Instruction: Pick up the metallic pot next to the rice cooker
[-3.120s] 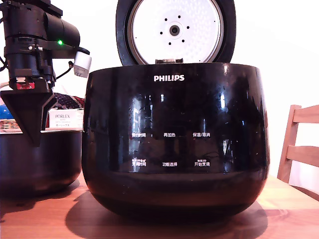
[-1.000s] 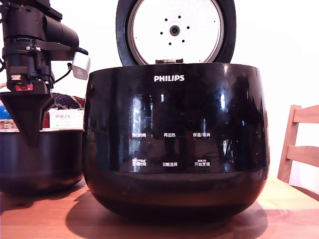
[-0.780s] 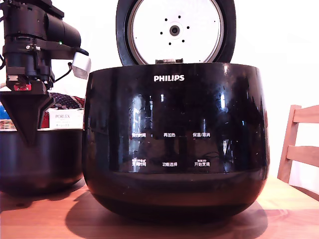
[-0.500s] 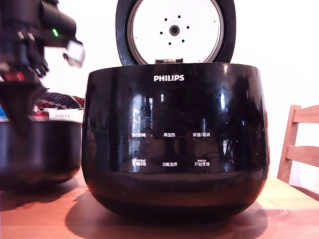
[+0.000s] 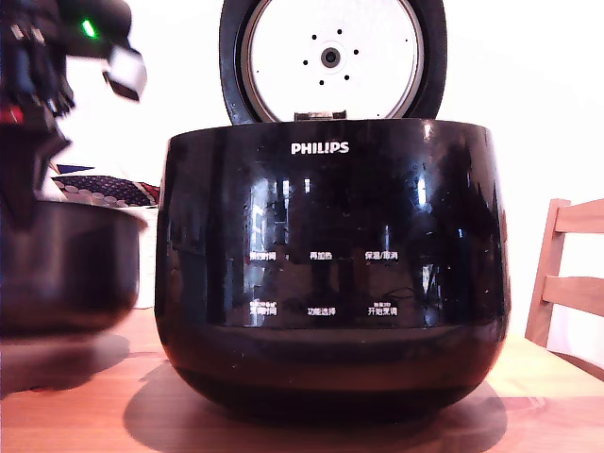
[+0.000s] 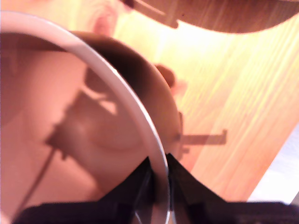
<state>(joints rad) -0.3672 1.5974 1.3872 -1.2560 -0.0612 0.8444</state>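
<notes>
Exterior view: the rice cooker (image 5: 330, 269), a large glossy black body with a white PHILIPS logo and white button labels, fills the centre of the frame and stands on the wooden surface (image 5: 547, 396). Its round lid (image 5: 330, 58) is raised upright at the top centre, showing a white dimpled inner plate. The pot (image 5: 66, 269), dark with a thin pale rim, sits at the left edge of the frame, just beside the cooker; its rim tilts, higher toward the frame's left edge. A band of wood and shadow shows beneath its rounded base, so it appears clear of the surface. The arm (image 5: 38, 57), blurred, occupies the upper left corner, with a green light and a small white block on it. A patterned cloth object (image 5: 99, 189) shows behind the pot. Part of a wooden chair (image 5: 566, 274) stands at the right edge of the frame.

Wrist view: the end effector (image 6: 158, 170) appears at the lower centre of the frame, its two dark fingers (image 6: 140, 179) closed tightly on the pot's rim (image 6: 140, 109), one finger inside the wall and one outside. The pot's pale, reddish interior fills the left half of the frame; its dark outer wall curves beside the rim. Light wood grain of the surface (image 6: 233, 93) fills the right half.
</notes>
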